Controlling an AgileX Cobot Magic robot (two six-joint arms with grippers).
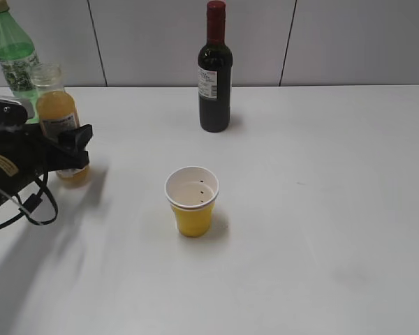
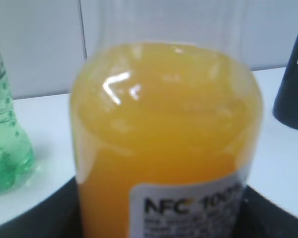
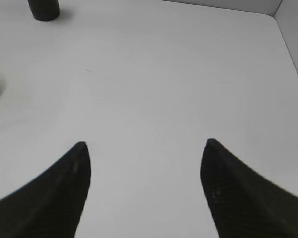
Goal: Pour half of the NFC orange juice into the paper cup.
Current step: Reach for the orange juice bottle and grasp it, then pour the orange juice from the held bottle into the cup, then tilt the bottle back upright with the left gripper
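The NFC orange juice (image 1: 56, 105) is a slim clear bottle of orange liquid with a white label and no cap. It stands upright at the table's far left. My left gripper (image 1: 68, 143) is shut on it at label height, and the left wrist view shows the bottle (image 2: 164, 139) filling the gap between the black fingers (image 2: 161, 220). The yellow paper cup (image 1: 192, 209), white inside, stands upright and apart, right of the bottle and nearer the front. My right gripper (image 3: 145, 148) is open and empty over bare table and is out of the exterior view.
A green soda bottle (image 1: 12, 52) stands just behind the juice and shows at the left of the left wrist view (image 2: 5, 148). A dark wine bottle (image 1: 215, 77) stands at the back centre. The white table (image 1: 321, 209) ends at a grey wall.
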